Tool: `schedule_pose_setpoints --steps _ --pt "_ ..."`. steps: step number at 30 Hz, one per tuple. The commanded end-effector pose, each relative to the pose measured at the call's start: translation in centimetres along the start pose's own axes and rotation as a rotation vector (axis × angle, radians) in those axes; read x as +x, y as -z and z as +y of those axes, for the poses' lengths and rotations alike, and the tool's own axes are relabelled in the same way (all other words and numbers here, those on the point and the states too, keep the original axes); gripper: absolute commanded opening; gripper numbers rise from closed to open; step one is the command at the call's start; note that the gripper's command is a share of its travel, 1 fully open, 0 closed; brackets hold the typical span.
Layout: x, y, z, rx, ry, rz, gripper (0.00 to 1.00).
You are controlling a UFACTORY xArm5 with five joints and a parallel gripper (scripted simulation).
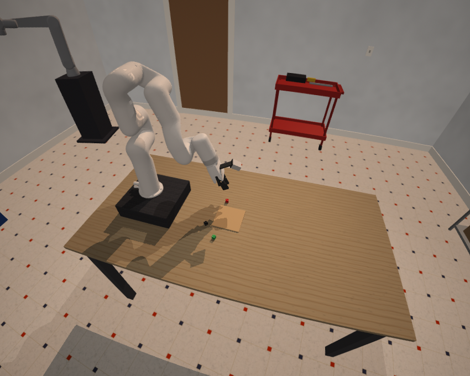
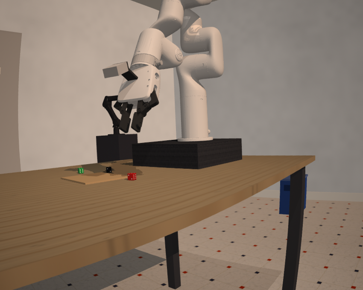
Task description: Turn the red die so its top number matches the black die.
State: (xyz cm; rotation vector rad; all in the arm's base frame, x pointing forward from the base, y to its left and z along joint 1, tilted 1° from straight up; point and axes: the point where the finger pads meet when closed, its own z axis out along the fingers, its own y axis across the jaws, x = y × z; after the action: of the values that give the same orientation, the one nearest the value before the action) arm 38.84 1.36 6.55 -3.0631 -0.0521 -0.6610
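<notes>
The gripper [image 2: 131, 124] hangs well above the table [image 2: 206, 187], fingers partly parted with nothing between them. The red die [image 2: 131, 176] lies on the wood just beside the mat [image 2: 91, 179], seemingly off it; the black die [image 2: 108, 169] sits near the mat's far edge.

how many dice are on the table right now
3. The red die lies on the table just off the mat's edge, below the gripper. The black die is beside the mat's other edge; the green die lies nearby. None on the mat.
</notes>
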Motion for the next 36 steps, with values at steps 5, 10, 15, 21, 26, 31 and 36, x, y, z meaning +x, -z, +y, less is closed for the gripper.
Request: schedule_pose_setpoints --steps 5,10,15,21,26,31,36 --pt "1.8 -0.1 -0.4 0.002 0.003 -0.27 0.31" --pt "2.2 -0.2 -0.3 0.001 0.004 -0.325 0.31" --pt "2.6 -0.1 -0.2 0.001 0.004 -0.396 0.31" --pt "2.6 -0.1 -0.2 0.001 0.005 -0.405 1.0" --pt "2.6 -0.1 -0.2 0.001 0.005 -0.405 1.0" --pt "2.6 -0.1 -0.2 0.001 0.004 -0.405 1.0" --pt "2.5 -0.3 -0.2 -0.011 -0.051 -0.405 1.0"
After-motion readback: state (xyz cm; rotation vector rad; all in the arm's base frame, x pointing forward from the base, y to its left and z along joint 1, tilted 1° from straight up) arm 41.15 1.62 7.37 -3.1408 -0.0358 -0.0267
